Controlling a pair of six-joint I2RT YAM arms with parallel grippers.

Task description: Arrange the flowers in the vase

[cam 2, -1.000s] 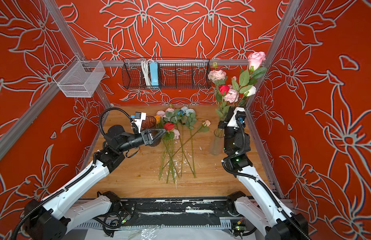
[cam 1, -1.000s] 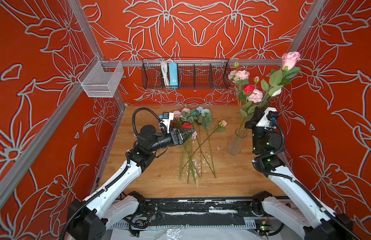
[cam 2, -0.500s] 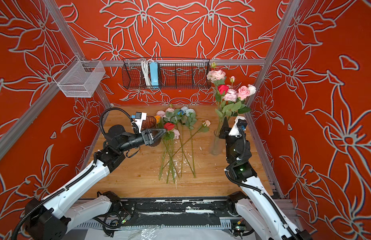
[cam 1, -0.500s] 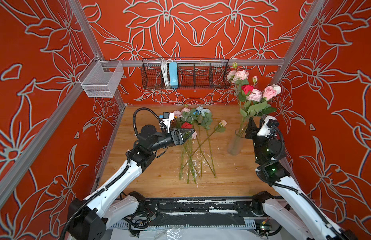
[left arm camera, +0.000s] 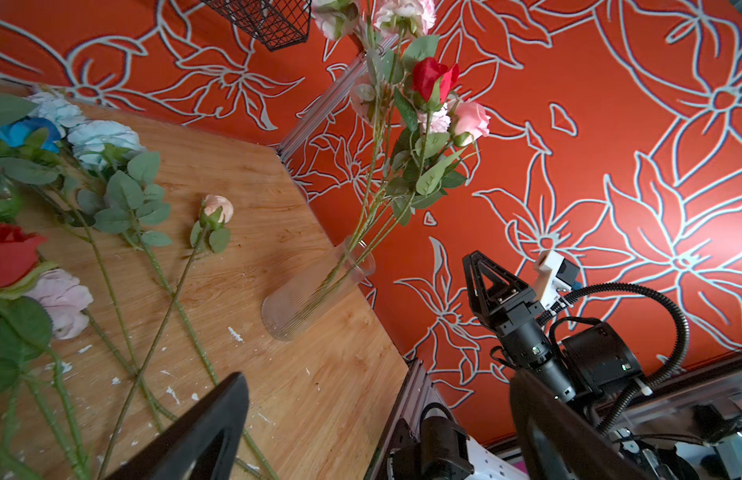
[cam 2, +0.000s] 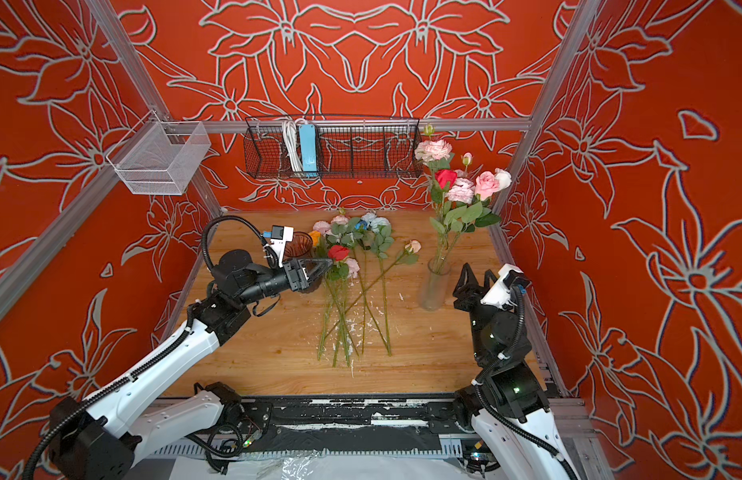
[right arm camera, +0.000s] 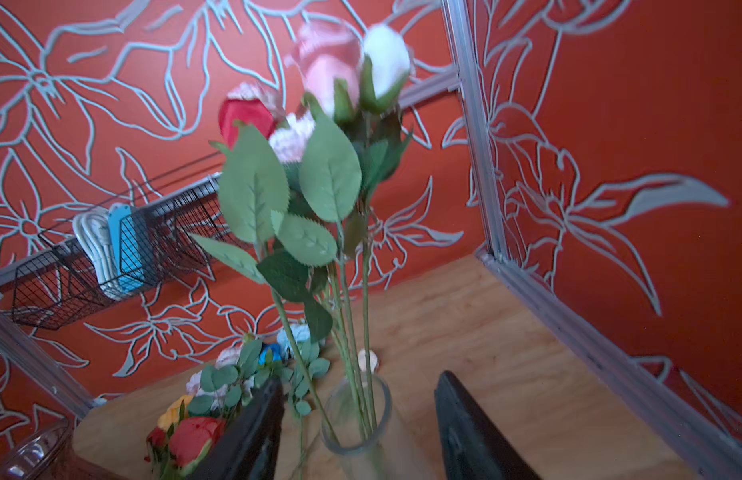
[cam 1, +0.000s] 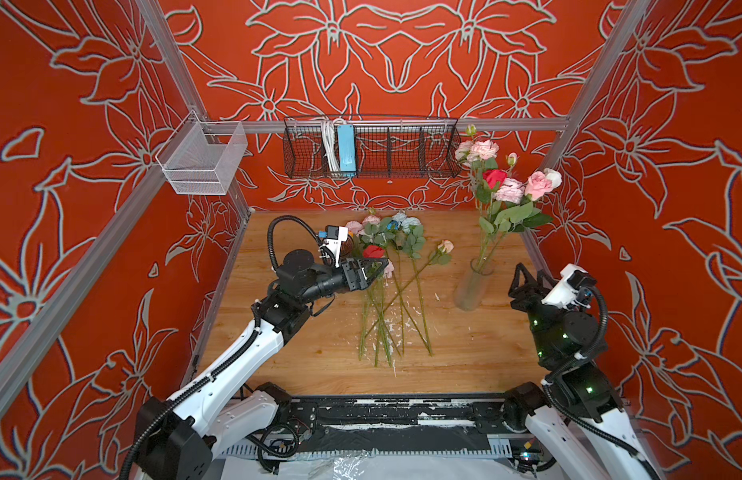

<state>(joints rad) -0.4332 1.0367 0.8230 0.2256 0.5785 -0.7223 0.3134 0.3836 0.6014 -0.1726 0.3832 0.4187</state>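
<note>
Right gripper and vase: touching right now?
Apart. In both top views bare table shows between the open right gripper and the vase; the left wrist view shows the gap too.

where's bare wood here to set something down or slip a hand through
Freest: the front strip of the table, between the stem ends and the black rail. Also the lane between the loose flowers and the vase. Crowded: back left, where blooms lie by the left gripper, and the narrow gap between vase and right gripper.
</note>
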